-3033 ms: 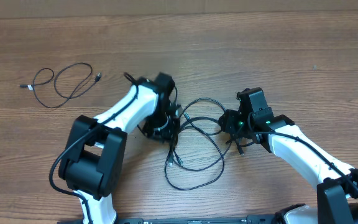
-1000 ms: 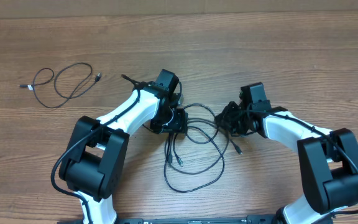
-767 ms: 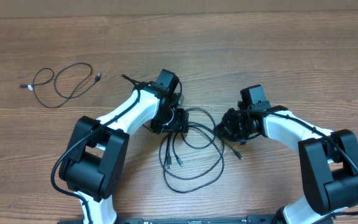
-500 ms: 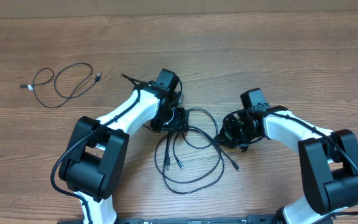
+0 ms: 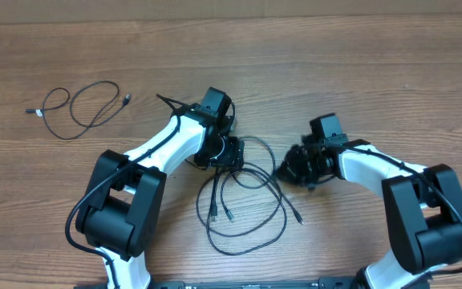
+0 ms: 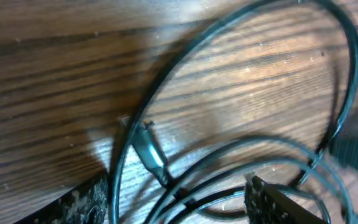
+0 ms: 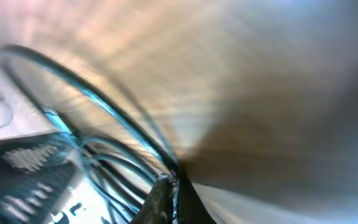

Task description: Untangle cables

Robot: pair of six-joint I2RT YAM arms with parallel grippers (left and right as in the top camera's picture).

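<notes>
Wood-grain table [image 5: 359, 64] fills the overhead view. Near its middle lies one bunch of tangled cables [image 5: 247, 186], thin black loops overlapping, with three plug ends [image 5: 213, 215] showing toward the near edge. At the bunch's upper left, the left gripper [image 5: 229, 152] has its two fingers [image 6: 86, 200] spread apart, with strands running between them. On the right side, the right gripper [image 5: 285, 170] is pinched closed on a strand. One separate cable [image 5: 77, 107] lies well apart, far left.
</notes>
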